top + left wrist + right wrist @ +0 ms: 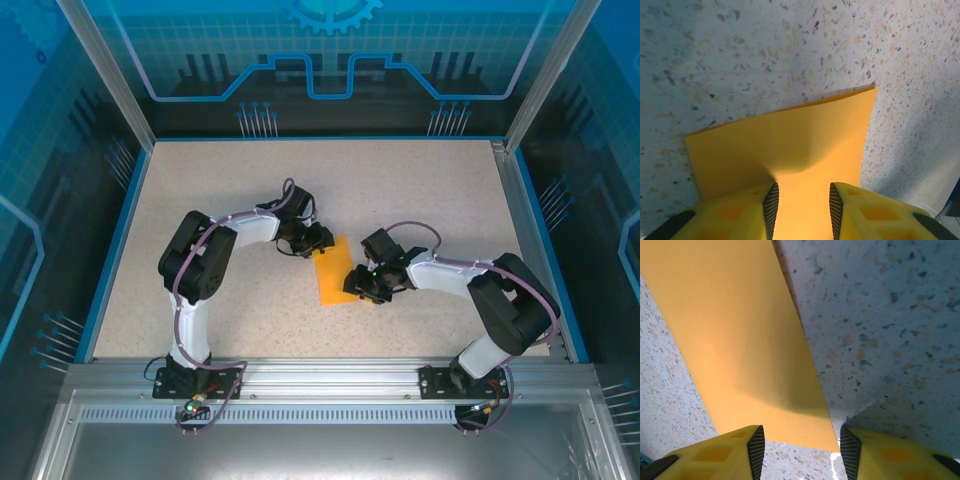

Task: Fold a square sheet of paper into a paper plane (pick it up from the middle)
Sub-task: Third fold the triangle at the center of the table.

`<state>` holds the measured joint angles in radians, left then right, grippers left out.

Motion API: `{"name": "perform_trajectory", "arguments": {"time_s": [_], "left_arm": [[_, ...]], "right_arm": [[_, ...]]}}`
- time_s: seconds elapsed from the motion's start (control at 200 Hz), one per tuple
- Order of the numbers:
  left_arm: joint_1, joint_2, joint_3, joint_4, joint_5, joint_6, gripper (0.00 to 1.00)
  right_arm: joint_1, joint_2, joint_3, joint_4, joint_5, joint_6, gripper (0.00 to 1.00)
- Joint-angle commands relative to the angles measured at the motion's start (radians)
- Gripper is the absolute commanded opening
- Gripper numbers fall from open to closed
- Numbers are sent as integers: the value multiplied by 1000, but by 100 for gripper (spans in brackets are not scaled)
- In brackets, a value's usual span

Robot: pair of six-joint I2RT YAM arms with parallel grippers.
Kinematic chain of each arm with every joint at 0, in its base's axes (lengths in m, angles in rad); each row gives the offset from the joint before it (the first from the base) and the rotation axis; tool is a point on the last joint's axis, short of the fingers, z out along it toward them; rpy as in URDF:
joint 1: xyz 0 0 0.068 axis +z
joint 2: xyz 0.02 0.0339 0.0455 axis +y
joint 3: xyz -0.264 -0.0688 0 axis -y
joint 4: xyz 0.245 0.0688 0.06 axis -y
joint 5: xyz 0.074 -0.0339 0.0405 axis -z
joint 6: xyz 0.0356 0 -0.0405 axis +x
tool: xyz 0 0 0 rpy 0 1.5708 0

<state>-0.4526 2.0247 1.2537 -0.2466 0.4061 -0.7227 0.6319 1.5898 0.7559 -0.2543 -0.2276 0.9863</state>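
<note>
The square sheet of paper point(335, 272) lies on the speckled table as a narrow orange-yellow rectangle, long side running away from the arms. My left gripper point(318, 243) sits low over its far end. In the left wrist view the paper point(805, 135) runs under and between the open jaws of that gripper point(802, 202), with a shadowed hump near the left pad. My right gripper point(358, 285) is at the paper's near right side. In the right wrist view its jaws point(800, 447) stand open, and the paper's point(735, 340) corner ends just ahead of them over bare table.
The table point(220, 200) is walled by a blue rim and metal posts. Both arms bend inward toward the middle, their wrists close together around the paper. Open tabletop lies to the left, right and far side.
</note>
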Motion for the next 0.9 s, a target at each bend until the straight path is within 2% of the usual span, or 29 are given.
{"name": "perform_trajectory", "arguments": {"time_s": [0.0,0.245,0.375,0.585,0.795,0.895], "left_arm": [[5,18,-32,-34,-10,26,36],[5,23,-28,-35,-7,25,36],[5,22,-27,-37,-10,25,36],[6,20,-27,-39,-13,29,36],[5,16,-24,-40,-10,28,36],[5,14,-22,-40,-11,29,36]], "right_arm": [[16,42,11,117,-64,7,43],[20,33,31,84,-41,-9,42],[20,32,31,101,-45,-6,44],[-3,24,44,145,-72,-27,51],[-45,39,69,120,-96,-58,52],[-55,50,59,157,-145,-67,51]]}}
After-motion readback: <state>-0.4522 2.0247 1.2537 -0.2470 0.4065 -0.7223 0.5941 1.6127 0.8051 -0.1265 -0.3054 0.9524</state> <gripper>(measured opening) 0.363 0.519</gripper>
